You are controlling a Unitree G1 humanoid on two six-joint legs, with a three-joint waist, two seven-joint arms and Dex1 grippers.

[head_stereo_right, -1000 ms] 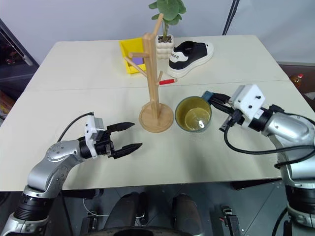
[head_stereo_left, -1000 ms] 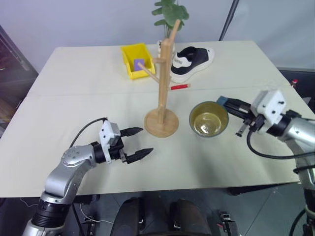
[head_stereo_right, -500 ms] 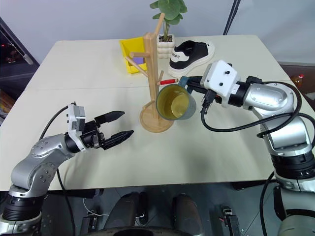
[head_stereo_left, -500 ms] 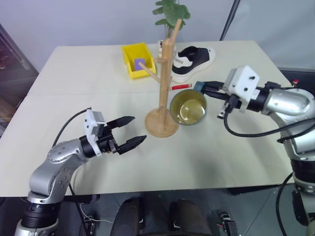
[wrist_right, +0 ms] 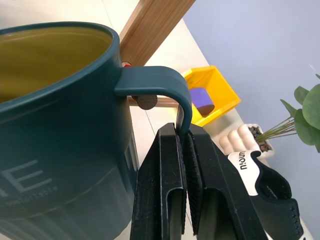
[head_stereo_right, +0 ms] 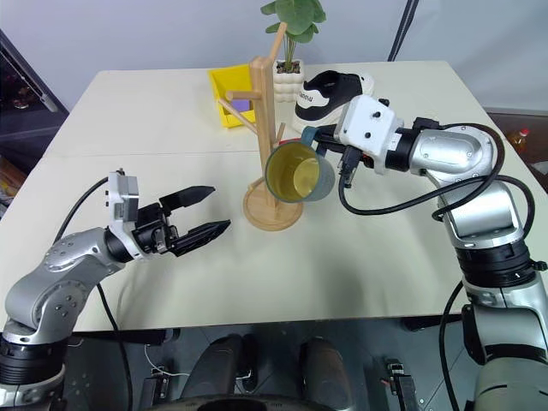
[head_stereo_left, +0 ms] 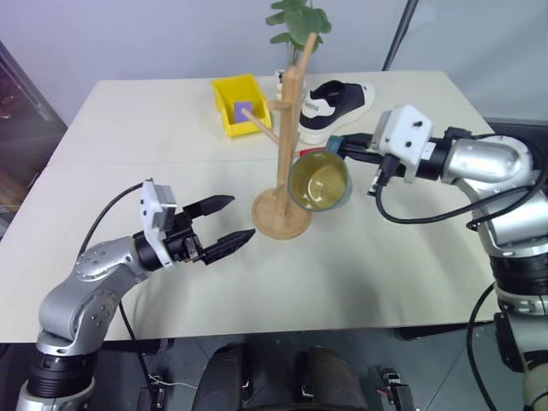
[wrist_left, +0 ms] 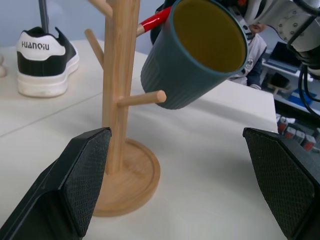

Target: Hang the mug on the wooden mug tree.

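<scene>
Presently the right tool (wrist_right: 182,150) is pinching the handle of the mug (head_stereo_right: 300,171), holding it off the bench (head_stereo_right: 360,257) with its yellow mouth tipped toward the camera. The mug sits just beside the post of the mug tree (head_stereo_right: 265,128), at about 3 o'clock from it; in the right wrist view a peg end shows inside the handle loop. The left tool (head_stereo_left: 224,224) hangs with fingers spread, empty, at roughly 8 o'clock from the tree's base.
</scene>
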